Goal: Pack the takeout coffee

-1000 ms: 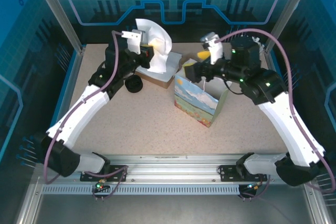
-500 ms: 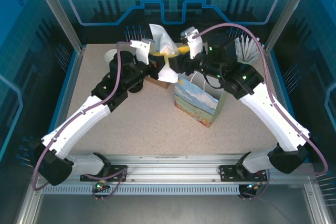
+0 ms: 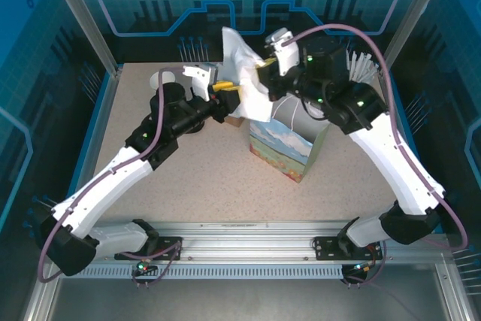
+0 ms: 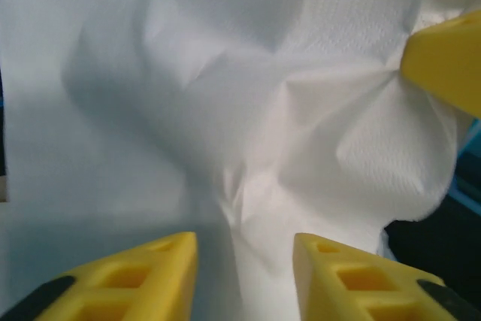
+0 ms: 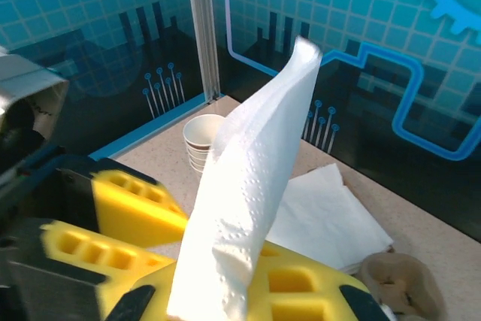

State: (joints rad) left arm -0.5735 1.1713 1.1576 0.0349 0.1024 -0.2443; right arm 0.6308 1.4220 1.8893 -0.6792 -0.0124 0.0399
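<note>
A white paper napkin [image 3: 242, 62] stands up in the air between both arms, above the back of the table. My right gripper [image 5: 218, 295] is shut on the napkin's [image 5: 255, 178] right edge. My left gripper [image 4: 244, 280] faces it from the left with its jaws apart; the napkin [image 4: 248, 110] hangs just in front of them, unpinched. The right gripper's yellow fingers [image 4: 443, 58] show pinching the sheet in the left wrist view. The gift bag [image 3: 285, 148] with a landscape print stands open below the right gripper [image 3: 263, 80]. The takeout coffee is hidden.
A stack of white paper cups [image 5: 201, 140] stands at the back left. A pile of flat napkins [image 5: 323, 216] lies behind the bag, with a brown pulp cup carrier [image 5: 398, 283] beside it. Blue enclosure walls ring the table [image 3: 203, 171].
The right gripper swung left to the raised napkin and shut on it. The left gripper, which had held the napkin, opened its jaws.
</note>
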